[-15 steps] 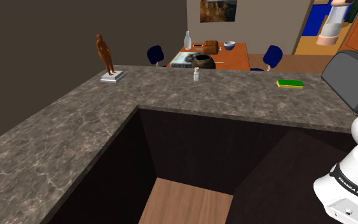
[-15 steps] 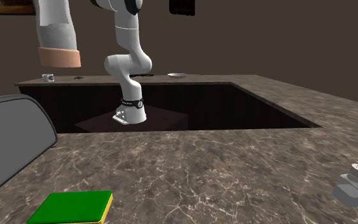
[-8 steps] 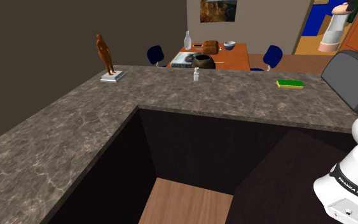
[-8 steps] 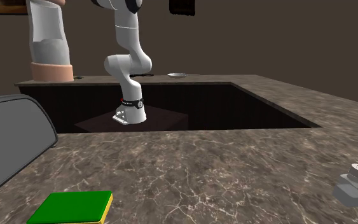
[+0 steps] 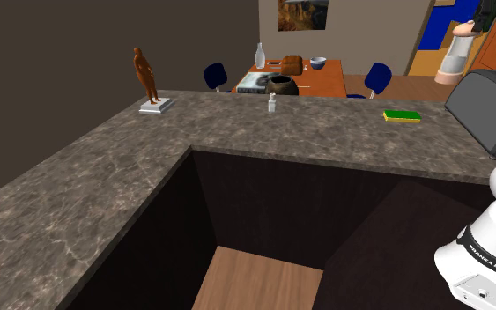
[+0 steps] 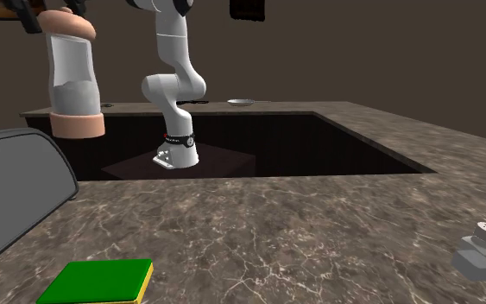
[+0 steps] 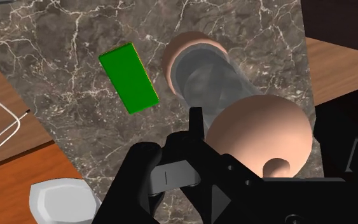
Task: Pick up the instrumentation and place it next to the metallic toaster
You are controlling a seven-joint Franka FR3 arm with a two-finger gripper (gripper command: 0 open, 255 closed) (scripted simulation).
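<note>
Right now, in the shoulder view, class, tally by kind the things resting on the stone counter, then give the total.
Brown figurine: 1
Small white shaker: 1
Green sponge: 1
Grey toaster: 1
Total: 4
Not counted: the pink-capped grinder, held up in the air.

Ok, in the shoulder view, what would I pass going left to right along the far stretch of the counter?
brown figurine → small white shaker → green sponge → grey toaster
</note>
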